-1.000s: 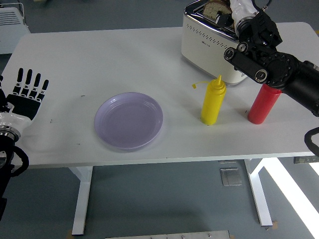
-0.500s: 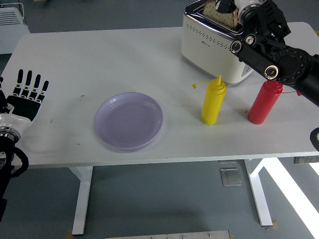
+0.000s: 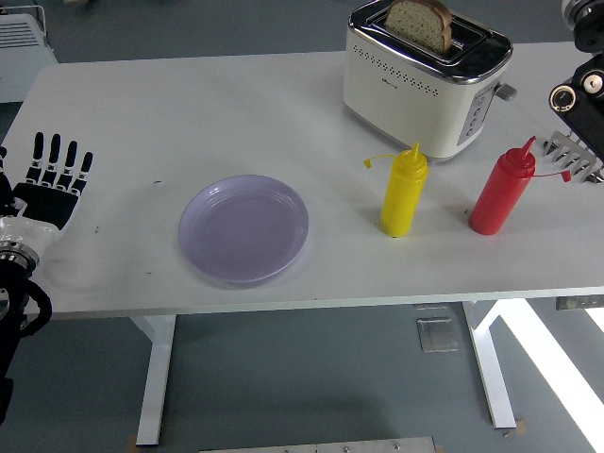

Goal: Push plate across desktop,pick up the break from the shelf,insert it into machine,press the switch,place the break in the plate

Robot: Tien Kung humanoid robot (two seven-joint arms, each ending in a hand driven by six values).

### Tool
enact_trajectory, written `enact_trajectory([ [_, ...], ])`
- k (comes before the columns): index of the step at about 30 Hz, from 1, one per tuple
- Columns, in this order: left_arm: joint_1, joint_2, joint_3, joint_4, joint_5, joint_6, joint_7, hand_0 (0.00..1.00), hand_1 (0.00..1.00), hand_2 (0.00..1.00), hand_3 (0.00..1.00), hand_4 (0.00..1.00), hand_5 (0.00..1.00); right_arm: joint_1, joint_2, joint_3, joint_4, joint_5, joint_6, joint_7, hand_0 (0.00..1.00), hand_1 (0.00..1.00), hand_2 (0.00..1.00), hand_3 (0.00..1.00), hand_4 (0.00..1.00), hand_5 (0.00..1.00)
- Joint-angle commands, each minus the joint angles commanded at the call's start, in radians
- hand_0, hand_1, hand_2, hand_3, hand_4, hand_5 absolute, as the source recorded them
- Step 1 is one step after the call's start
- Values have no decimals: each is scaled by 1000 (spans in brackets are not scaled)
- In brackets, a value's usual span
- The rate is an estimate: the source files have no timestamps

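bread slice (image 3: 419, 24) stands upright in toaster (image 3: 425, 85) slot, sticking up, not yet on purple plate (image 3: 244, 227) | right arm (image 3: 582, 90) has pulled off to right edge, its hand unseen, grip cannot tell | left hand (image 3: 52, 184) flat at left edge, fingers spread, empty | judged next: press toaster lever down

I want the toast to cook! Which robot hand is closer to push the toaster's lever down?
The right one, probably. Its black arm is at the table's right edge, near the cream toaster with its side lever. The left hand rests open at the far left, beyond the lilac round plate.
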Motion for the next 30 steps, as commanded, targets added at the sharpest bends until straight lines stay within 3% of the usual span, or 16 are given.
enact_trajectory([
  [1,1,-1,-3,-2,-3,-1,2,802,727,677,664,591,906,-25,-25,25,30,-24,19,1,544,581,656,585,357,2],
  [2,2,-1,-4,-4,-5,-1,3,800,727,677,663,590,905,-41,-40,39,50,-36,31,2,467,537,635,565,288,2],
  [5,4,-2,-8,-7,-16,-4,9,800,727,677,663,590,905,-97,-83,63,113,-56,78,10,467,537,635,565,288,2],
  [11,4,-5,-11,-9,-47,-16,33,798,724,676,663,589,906,-188,-98,68,148,-100,133,22,457,525,631,555,254,2],
  [17,4,-8,-9,4,-76,-28,58,796,724,677,664,588,909,-227,-79,35,115,-113,150,36,448,517,613,549,255,2],
  [30,3,-11,-19,33,-142,-50,114,792,720,674,666,587,915,-212,-28,-89,-50,-122,93,112,439,517,611,546,235,2],
])
